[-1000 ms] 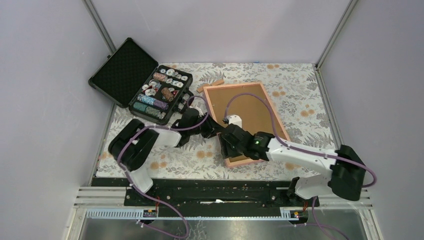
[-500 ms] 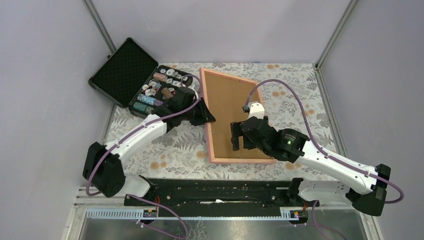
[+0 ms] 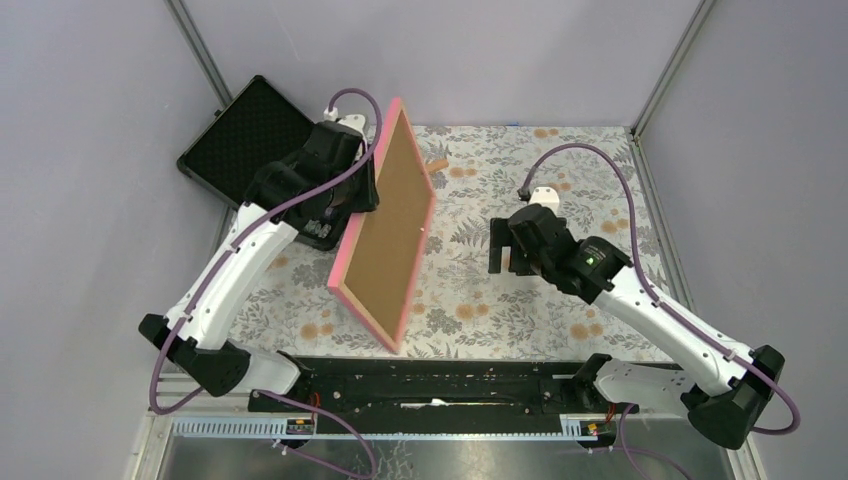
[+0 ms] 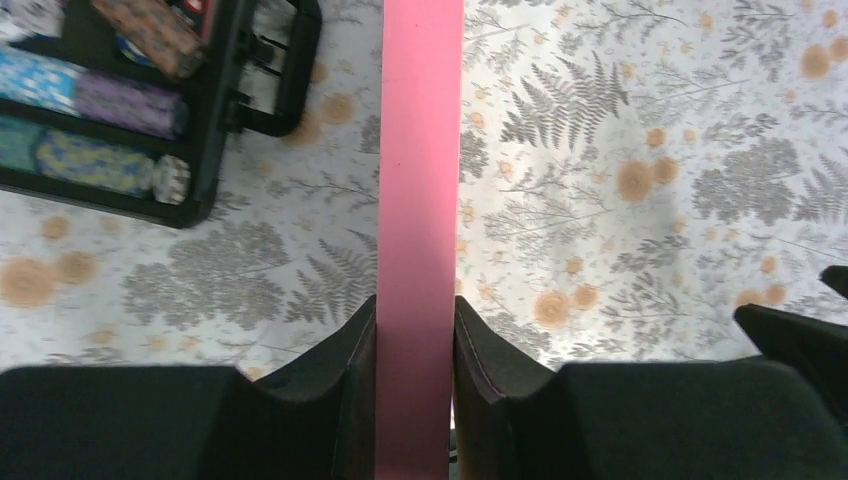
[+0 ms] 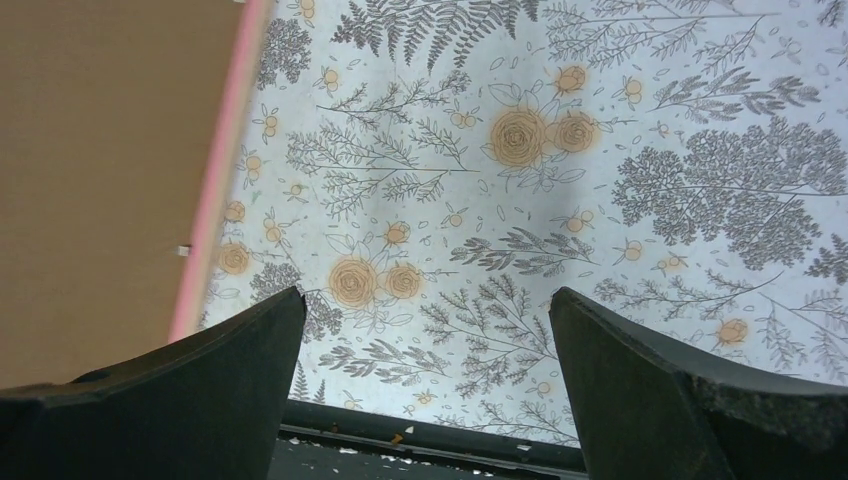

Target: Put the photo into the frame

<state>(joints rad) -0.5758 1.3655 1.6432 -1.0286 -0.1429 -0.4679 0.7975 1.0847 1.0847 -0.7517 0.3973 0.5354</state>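
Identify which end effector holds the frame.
The left end effector, shut on the pink rail of the frame; the right end effector hangs open, apart from it.

Right end effector (image 5: 427,300) over the floral desk (image 5: 620,200), fingers (image 5: 200,380) spread wide, nothing between them. Left side: pink rail of the frame (image 5: 222,170), tilted, brown backing board (image 5: 100,150) filling it. Small tab (image 5: 183,251) on the rail.
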